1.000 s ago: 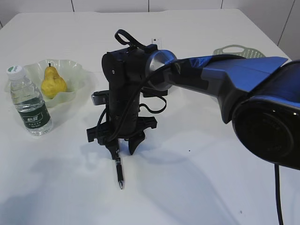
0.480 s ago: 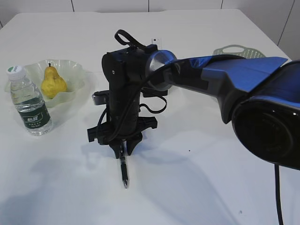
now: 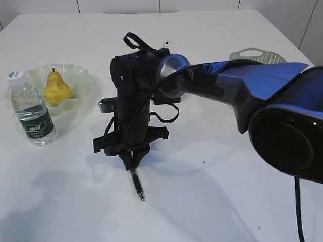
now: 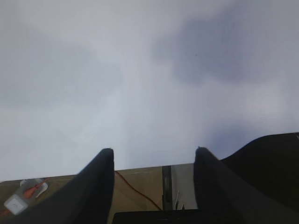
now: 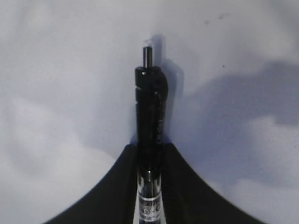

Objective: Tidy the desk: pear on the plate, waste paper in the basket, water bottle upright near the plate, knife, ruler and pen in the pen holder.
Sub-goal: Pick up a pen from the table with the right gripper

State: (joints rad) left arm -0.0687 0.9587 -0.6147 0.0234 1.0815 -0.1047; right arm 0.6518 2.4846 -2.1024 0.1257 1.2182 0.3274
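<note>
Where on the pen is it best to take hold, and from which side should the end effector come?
Grip the pen on its slim barrel, coming from above with fingers across its width. It lies flat on the table, so only its sides are free. The right end effector closes there now.

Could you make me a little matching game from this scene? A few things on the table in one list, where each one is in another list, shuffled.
Things:
1. pear
2. water bottle
3. pen
4. basket

Places:
A. far right of the table, behind the blue arm
B. standing upright in front of the plate
C. lying in the plate
D. between the fingers of the right gripper, tip on the table

Pairs: 1-C, 2-B, 3-D, 4-A
</note>
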